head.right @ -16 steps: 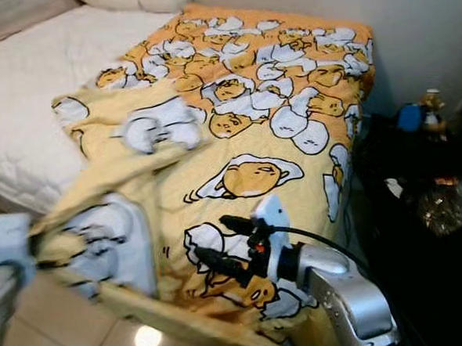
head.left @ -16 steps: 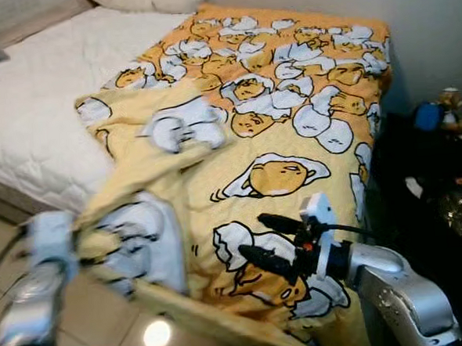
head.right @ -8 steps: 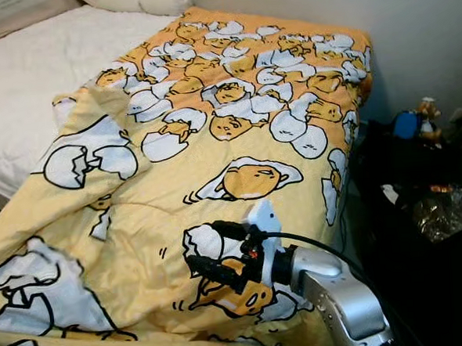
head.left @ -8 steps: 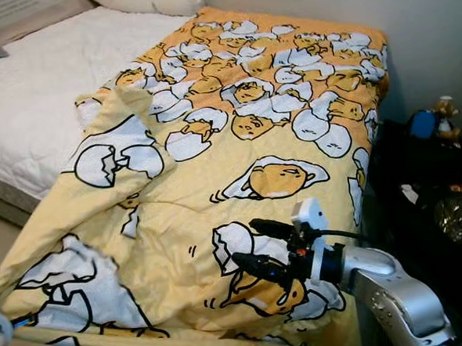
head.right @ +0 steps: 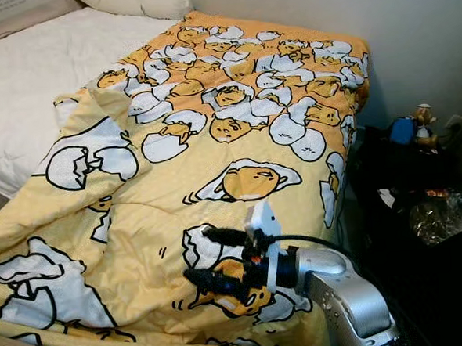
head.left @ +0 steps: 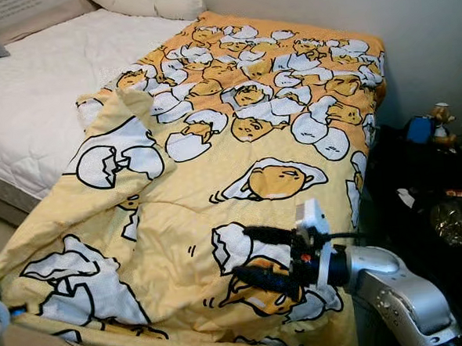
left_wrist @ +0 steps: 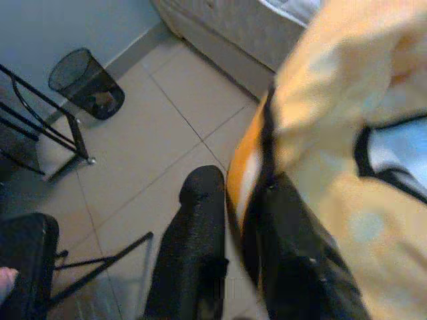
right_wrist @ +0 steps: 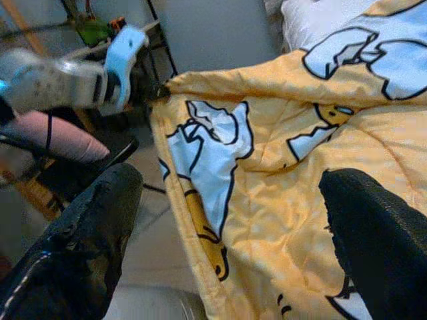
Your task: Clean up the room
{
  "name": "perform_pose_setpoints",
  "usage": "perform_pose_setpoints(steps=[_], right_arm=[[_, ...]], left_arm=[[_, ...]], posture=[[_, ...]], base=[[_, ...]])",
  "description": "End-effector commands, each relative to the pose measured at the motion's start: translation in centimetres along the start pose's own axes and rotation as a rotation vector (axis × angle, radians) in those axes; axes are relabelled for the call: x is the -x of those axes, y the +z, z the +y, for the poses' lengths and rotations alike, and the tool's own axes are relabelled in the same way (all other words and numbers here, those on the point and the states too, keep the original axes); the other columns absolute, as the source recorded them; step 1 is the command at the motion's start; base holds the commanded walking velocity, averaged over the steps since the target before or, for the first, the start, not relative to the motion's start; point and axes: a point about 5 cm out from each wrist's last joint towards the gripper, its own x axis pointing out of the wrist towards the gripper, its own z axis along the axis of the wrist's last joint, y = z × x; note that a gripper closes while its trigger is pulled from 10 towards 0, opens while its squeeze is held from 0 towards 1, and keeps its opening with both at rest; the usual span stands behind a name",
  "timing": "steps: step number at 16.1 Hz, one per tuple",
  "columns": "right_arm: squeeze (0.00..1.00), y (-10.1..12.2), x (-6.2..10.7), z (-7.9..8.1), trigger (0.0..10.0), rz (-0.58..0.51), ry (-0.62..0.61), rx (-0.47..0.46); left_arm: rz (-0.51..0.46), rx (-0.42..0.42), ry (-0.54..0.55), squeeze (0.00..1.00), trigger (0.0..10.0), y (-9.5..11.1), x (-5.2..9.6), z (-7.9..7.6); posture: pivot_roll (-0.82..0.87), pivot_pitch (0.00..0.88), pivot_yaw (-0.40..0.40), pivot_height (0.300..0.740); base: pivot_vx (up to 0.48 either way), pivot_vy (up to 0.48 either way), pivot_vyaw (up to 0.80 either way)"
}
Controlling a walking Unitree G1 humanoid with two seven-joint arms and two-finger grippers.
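Left eye view: white mattress [head.left: 31,114] along the robot's left, with the yellow egg-print blanket [head.left: 245,141] spread across its right half and spilling over the near edge toward the tiled floor [left_wrist: 153,140]. Near left corner of the blanket pinched between the black fingers [left_wrist: 193,260] of the left gripper [left_wrist: 248,200], clamped on the orange hem, well above the floor. Right gripper [head.left: 252,256] poised just above the blanket's near right part, fingers spread apart, grasping nothing. Pale pillow [head.left: 154,3] at the far head end. Dark cluttered stand [head.left: 436,184] right of the bed. Small mesh wastebasket [left_wrist: 87,83] on the tiles in the left wrist view.
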Motion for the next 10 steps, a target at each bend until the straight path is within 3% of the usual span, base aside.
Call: perform_pose_setpoints(steps=[1, 6, 7, 8, 9, 10], right_arm=[[0.0, 0.2, 0.0, -0.3, 10.0, 0.012, -0.002, 0.03], [0.0, -0.6, 0.1, -1.3, 10.0, 0.053, -0.103, 0.031], [0.0, -0.8, 0.2, -1.5, 10.0, 0.053, -0.133, 0.026], [0.0, -1.1, 0.3, -2.3, 10.0, 0.05, -0.257, 0.03], [0.0, -1.3, 0.3, -2.4, 10.0, 0.046, -0.275, 0.009], [0.0, -1.7, 0.2, -2.8, 10.0, 0.044, -0.374, -0.011]], left_arm=[[-0.008, -0.028, -0.001, 1.0, 10.0, 0.5, -0.1, 0.2], [-0.004, -0.074, -0.103, 1.0, 10.0, 1.8, 0.0, -0.6], [-0.05, -0.071, -0.14, 1.0, 10.0, 2.5, 0.1, -1.2], [-0.223, -0.057, -0.328, 0.86, 10.0, 4.8, 0.8, -4.2], [-0.265, -0.049, -0.384, 0.1, 10.0, 5.4, 1.2, -5.2], [-0.369, 0.003, -0.543, 0.0, 10.0, 6.7, 2.9, -8.6]], posture=[[-0.01, 0.0, 0.034, 0.74], [-0.01, 0.0, 0.028, 0.74], [-0.01, 0.0, 0.027, 0.74], [-0.01, 0.0, 0.024, 0.74], [-0.01, 0.0, 0.025, 0.74], [-0.02, 0.0, 0.027, 0.74]], base=[[0.0, 0.0, 0.0], [0.0, 0.0, 0.0], [0.0, 0.0, 0.0], [0.0, 0.0, 0.0], [0.0, 0.0, 0.0], [0.0, 0.0, 0.0]])
